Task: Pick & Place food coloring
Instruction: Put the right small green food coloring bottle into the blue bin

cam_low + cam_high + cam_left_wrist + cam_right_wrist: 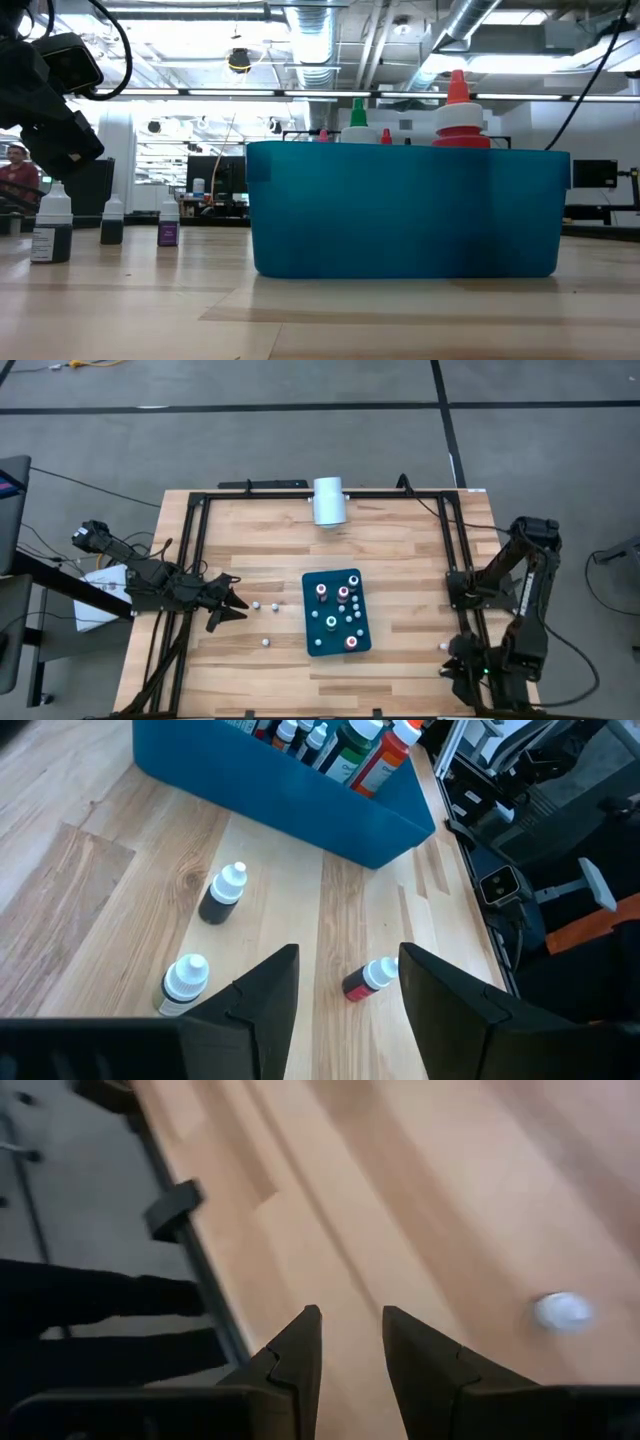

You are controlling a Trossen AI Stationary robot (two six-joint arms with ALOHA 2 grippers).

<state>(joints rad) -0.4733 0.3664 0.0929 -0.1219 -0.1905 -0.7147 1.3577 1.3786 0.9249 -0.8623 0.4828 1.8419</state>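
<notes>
Hovering left claw point(238, 608) was apart, empty; several bottles point(323, 592) sat in tray point(312, 582), four point(256, 605) remained on worktop point(400, 550).

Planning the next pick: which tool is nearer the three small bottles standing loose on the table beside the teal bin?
Left. The left tool is right beside the loose bottles; the right tool sits beyond the teal bin, at the table's far edge.
</notes>
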